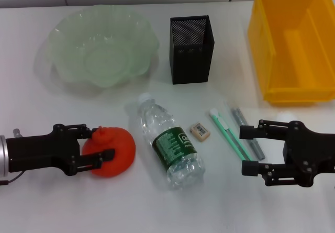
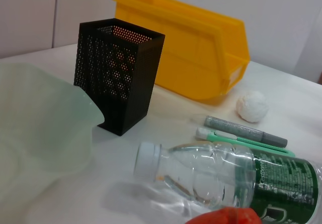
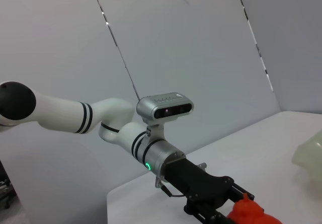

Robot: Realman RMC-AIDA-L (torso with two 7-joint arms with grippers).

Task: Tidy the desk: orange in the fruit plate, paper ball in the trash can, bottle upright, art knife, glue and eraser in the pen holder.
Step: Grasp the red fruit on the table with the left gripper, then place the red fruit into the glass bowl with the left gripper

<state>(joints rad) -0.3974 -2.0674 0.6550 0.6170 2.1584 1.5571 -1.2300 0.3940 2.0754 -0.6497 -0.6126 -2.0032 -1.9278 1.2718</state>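
My left gripper point(image 1: 104, 143) is open around the orange point(image 1: 118, 152), which rests on the table at the front left; the orange also shows in the left wrist view point(image 2: 226, 216). The clear bottle point(image 1: 170, 144) lies on its side beside it. An eraser point(image 1: 200, 131), a green stick with a white tip point(image 1: 227, 133) and a grey stick point(image 1: 246, 133) lie right of the bottle. My right gripper point(image 1: 247, 149) is open over the near ends of the sticks. The paper ball point(image 2: 252, 106) shows clearly only in the left wrist view, near the yellow bin point(image 1: 293, 39).
The pale green fruit plate point(image 1: 99, 55) stands at the back left. The black mesh pen holder point(image 1: 190, 50) stands at the back middle. The yellow bin is at the back right. The right wrist view shows my left arm point(image 3: 166, 163).
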